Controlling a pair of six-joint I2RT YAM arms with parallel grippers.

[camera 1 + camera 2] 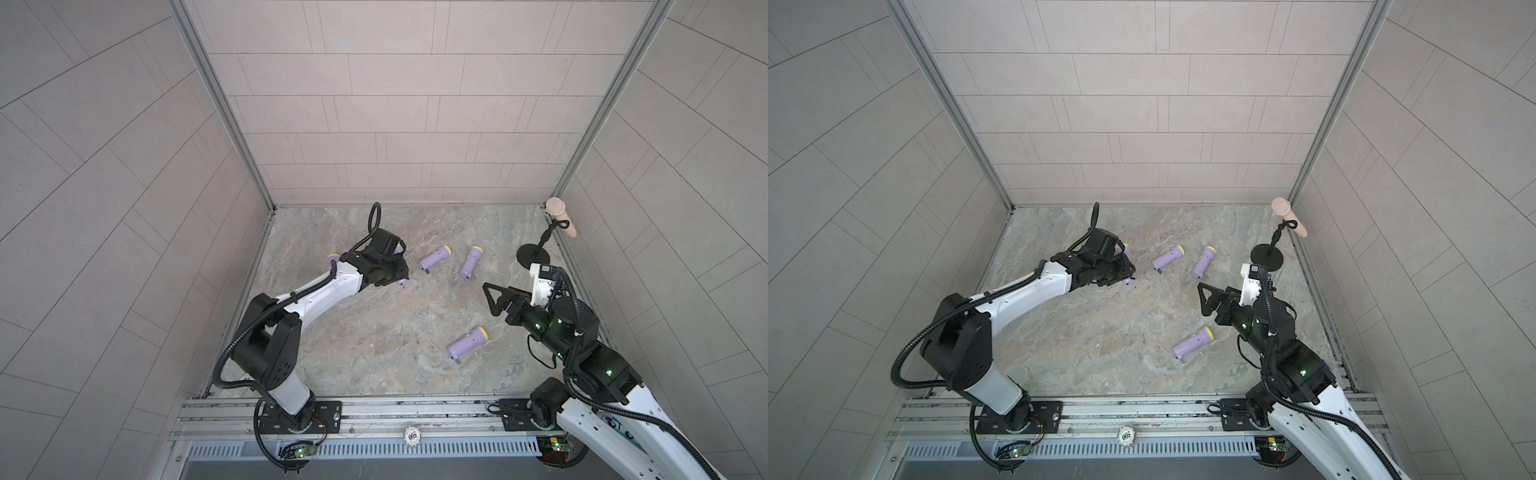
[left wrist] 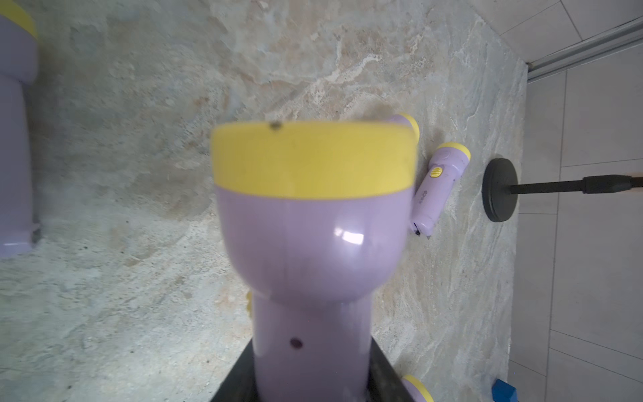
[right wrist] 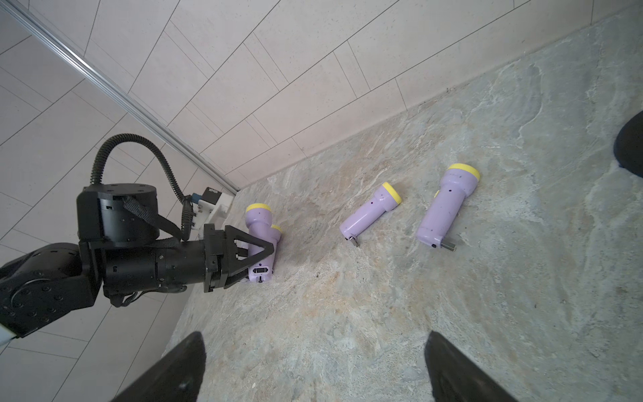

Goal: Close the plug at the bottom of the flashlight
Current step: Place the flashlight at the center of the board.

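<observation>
Top views, left jaws: clamped on the body of the held flashlight [image 1: 402,282] at the back left of the bench [image 1: 374,332]. In both top views my wrist hides its middle.
Top views, right jaws: apart and empty, hovering over the right side of the bench, well apart from the held flashlight.
Top views, clutter risk: the left mid-bench flashlight [image 1: 434,257] and the right mid-bench flashlight [image 1: 471,262] lie between my two arms. I judge a low reach across could sweep them.
Top views, stand risk: the microphone stand [image 1: 534,253] sits just behind my right wrist, so a careless swing could tip it.
Left wrist, grip risk: the held flashlight [image 2: 313,243] fills the view with its yellow head away from me and my jaws flanking the smooth body. A hard push on the tail could slide or twist it.
Left wrist, neighbour: the neighbouring flashlight [image 2: 15,139] lies close by and could get nudged.
Right wrist, tail: the base [image 3: 261,271] faces my right jaws, which stand wide apart. I cannot tell whether its plug is flush.
Right wrist, plug risk: the bare plug [image 3: 449,246] juts from the right mid-bench flashlight. I judge an off-centre press would bend such a plug rather than fold it.
</observation>
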